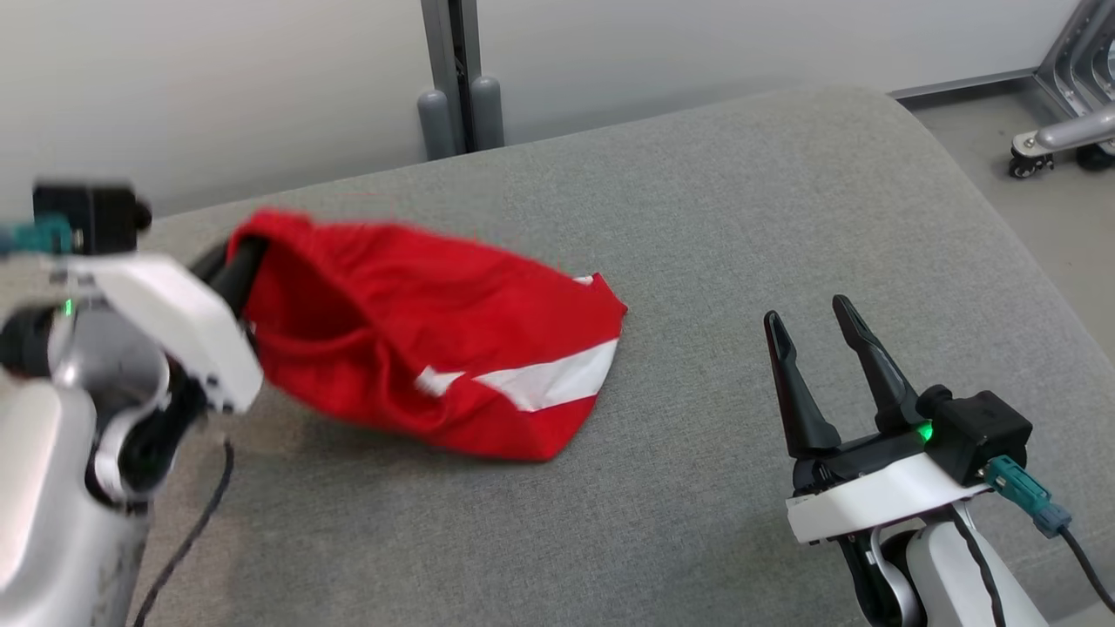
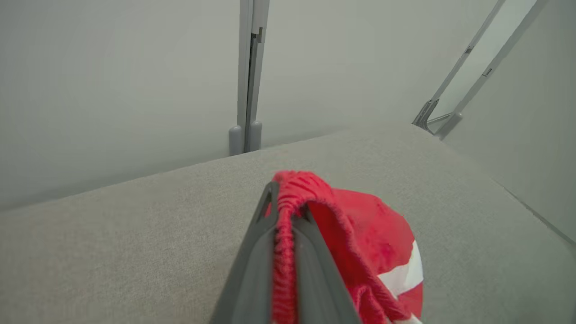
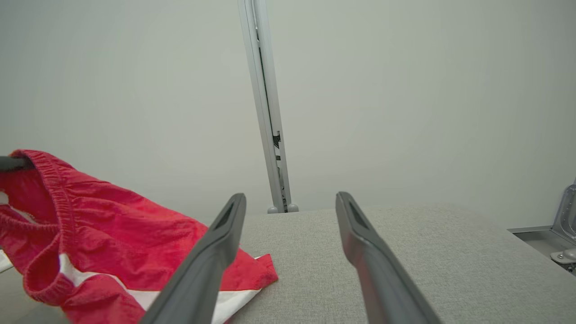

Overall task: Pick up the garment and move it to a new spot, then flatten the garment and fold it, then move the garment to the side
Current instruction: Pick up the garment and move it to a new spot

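Note:
The garment [image 1: 418, 340] is a pair of red shorts with white stripes, lying crumpled on the grey cushion with its left end lifted. My left gripper [image 1: 239, 261] is shut on the elastic waistband at that raised end. In the left wrist view the red waistband [image 2: 284, 234] is pinched between the two dark fingers of the left gripper [image 2: 285, 202], and the rest of the shorts hangs to the right. My right gripper [image 1: 814, 318] stands open over bare cushion, well right of the garment. The right wrist view has the right gripper [image 3: 290, 202] open and the garment [image 3: 103, 234] to its left.
The grey upholstered surface [image 1: 714, 218] curves down at the far edge and at the right. A grey post [image 1: 457, 78] stands against the pale wall behind it. A wheeled metal frame [image 1: 1063, 131] sits on the floor at the far right.

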Tool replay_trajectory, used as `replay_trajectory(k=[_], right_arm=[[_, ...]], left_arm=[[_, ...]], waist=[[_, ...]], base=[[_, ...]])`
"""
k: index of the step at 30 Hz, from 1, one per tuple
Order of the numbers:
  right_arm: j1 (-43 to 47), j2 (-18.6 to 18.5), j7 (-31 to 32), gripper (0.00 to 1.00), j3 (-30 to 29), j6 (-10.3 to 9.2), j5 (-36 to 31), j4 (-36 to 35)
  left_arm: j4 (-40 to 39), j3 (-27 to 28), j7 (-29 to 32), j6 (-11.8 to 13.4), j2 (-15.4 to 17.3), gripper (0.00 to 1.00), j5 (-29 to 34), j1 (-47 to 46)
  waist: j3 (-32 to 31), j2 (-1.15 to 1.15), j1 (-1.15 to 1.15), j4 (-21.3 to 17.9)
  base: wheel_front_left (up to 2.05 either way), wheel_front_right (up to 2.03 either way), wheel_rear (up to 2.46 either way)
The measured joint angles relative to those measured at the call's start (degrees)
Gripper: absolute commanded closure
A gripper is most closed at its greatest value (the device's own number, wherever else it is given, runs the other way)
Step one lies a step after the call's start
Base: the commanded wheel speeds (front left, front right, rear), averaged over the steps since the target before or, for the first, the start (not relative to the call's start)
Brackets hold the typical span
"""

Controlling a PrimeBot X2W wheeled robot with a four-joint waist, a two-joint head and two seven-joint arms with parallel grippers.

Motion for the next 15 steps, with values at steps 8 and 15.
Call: replay_trajectory(k=[8, 15], right_arm=[[-0.27, 0.05, 0.00, 0.00, 0.01, 0.00, -0.09, 0.37], [-0.35, -0.26, 0.00, 0.00, 0.88, 0.00, -0.08, 1.20]], left_arm=[[14.81, 2.10, -13.73, 0.43, 1.67, 1.00, 4.91, 4.36], [26.88, 0.27, -23.32, -0.38, -1.02, 0.89, 7.73, 4.07]], waist=[[0.82, 0.00, 0.00, 0.74], [-0.13, 0.00, 0.00, 2.39]], base=[[0.00, 0.00, 0.00], [0.00, 0.00, 0.00]])
